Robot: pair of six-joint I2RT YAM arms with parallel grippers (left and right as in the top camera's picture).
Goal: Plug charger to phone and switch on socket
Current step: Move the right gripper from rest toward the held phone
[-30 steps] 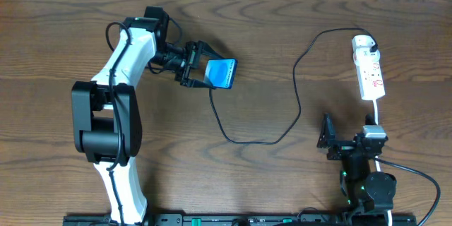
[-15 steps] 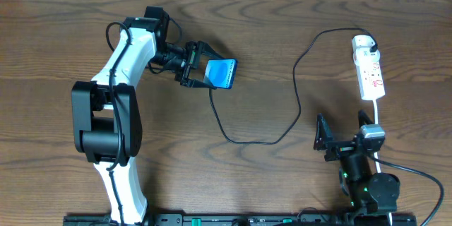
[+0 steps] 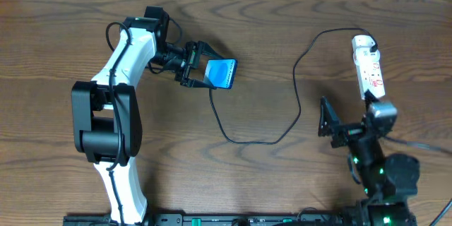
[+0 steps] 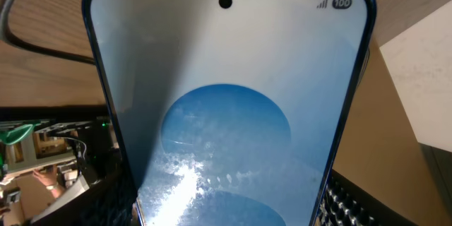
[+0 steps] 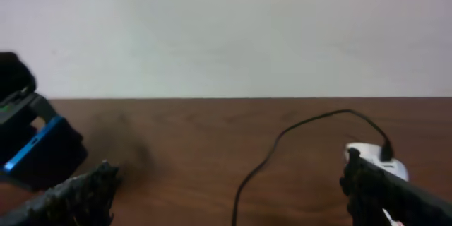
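Clearly bright blue phone (image 3: pixel 222 73) screen

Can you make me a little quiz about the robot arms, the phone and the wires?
1. True or false: the right gripper holds the phone.
2. What colour is the charger cable? A white, B black, C red.
3. Fill in: the white socket lies nearest the ____ gripper.
Key: 1 false, the left gripper holds it; 2 B; 3 right.
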